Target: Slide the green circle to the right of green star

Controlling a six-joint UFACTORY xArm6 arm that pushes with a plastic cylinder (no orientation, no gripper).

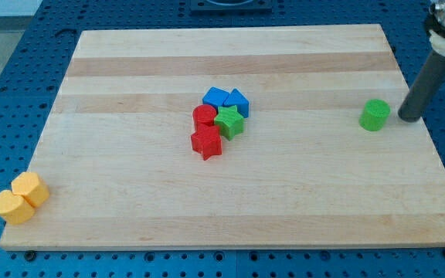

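The green circle (375, 115) is a small green cylinder standing alone near the board's right edge. The green star (229, 122) sits in the cluster at the board's middle, touching a red block and the blue blocks. My tip (405, 117) rests on the board just to the right of the green circle, a small gap apart from it. The dark rod rises from it toward the view's top right corner.
A red cylinder (204, 116) and a red star (206, 143) lie left of and below the green star. Two blue blocks (227, 100) lie above it. Two yellow blocks (22, 198) sit at the wooden board's (130, 69) bottom left corner.
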